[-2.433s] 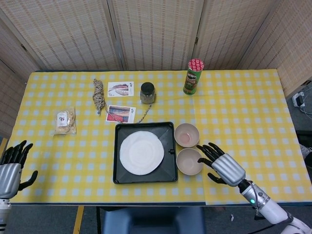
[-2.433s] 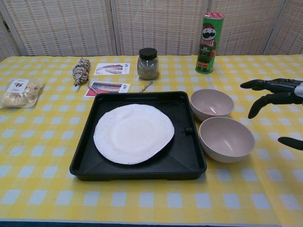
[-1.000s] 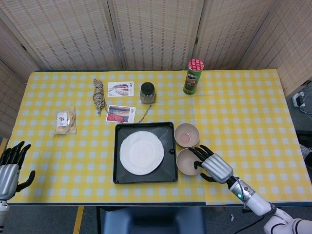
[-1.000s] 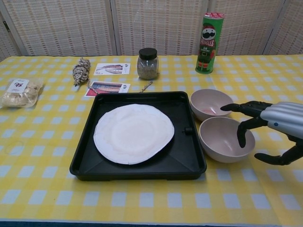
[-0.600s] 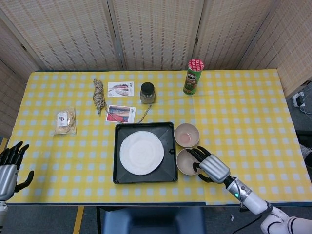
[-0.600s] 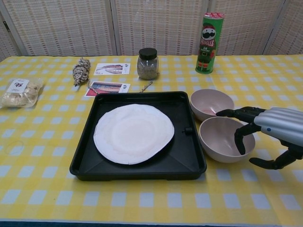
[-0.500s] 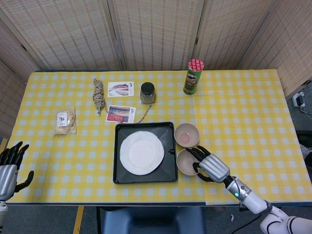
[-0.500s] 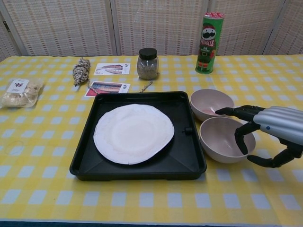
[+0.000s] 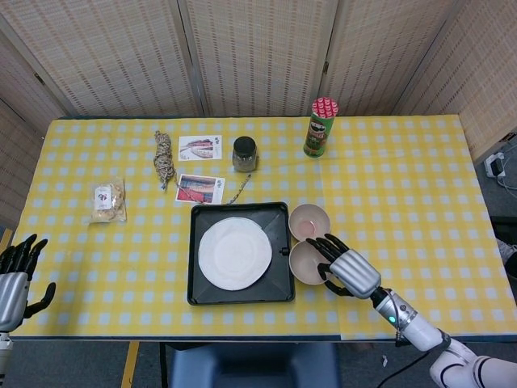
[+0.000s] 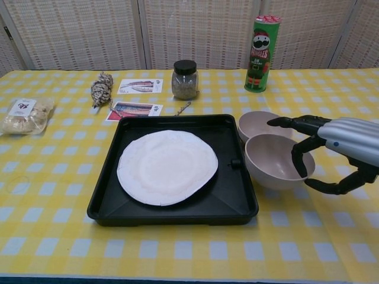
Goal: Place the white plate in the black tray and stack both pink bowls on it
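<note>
The white plate (image 9: pixel 234 252) (image 10: pixel 167 166) lies flat in the black tray (image 9: pixel 279 222) (image 10: pixel 172 217). One pink bowl (image 9: pixel 308 220) (image 10: pixel 256 122) stands on the cloth just right of the tray. The second pink bowl (image 9: pixel 304 261) (image 10: pixel 271 160) is held by my right hand (image 9: pixel 349 272) (image 10: pixel 342 146), with fingers (image 10: pixel 298 158) over its right rim and the thumb below. This bowl is raised a little and overlaps the standing bowl's near edge in the chest view. My left hand (image 9: pixel 14 275) hovers open at the table's near left corner, holding nothing.
A green Pringles can (image 9: pixel 321 127) (image 10: pixel 258 53), a dark-lidded jar (image 9: pixel 244 153) (image 10: pixel 185 78), a rope bundle (image 9: pixel 164 158), two picture cards (image 9: pixel 199 188) and a snack bag (image 9: pixel 107 200) stand behind or left of the tray. Woven screens close off the back.
My right hand moved left onto the near pink bowl, gripped its rim and lifted it slightly up and toward the tray. The left hand barely moved.
</note>
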### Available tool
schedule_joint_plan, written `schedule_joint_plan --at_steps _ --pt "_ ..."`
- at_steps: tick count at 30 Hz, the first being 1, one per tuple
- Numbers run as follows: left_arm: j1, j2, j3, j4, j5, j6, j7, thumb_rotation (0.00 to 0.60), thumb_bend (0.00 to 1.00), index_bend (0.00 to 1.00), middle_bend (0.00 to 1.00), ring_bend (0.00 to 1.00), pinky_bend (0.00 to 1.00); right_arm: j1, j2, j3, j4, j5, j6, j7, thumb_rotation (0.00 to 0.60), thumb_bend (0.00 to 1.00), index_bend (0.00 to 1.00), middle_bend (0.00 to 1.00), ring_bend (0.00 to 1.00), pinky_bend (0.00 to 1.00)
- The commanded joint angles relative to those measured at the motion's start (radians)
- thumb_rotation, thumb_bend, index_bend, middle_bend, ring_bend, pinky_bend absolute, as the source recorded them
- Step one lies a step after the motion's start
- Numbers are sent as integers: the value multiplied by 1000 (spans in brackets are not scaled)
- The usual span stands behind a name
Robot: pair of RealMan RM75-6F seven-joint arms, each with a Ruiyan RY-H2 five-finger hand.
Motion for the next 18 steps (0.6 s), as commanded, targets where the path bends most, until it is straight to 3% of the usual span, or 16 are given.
schedule_joint_plan --at_steps 1,11,18 --pt "0 0 1 0 2 0 -3 600 464 0 0 0 0 5 12 11 -22 -8 12 -19 600 471 651 6 0 0" --pt "2 2 3 -5 10 5 -6 600 465 0 0 0 0 129 -3 101 -129 16 -114 -106 600 471 652 6 0 0" --pt "11 17 0 -5 8 16 -36 600 464 0 0 0 0 230 -92 175 -121 85 -243 -174 600 471 651 6 0 0"
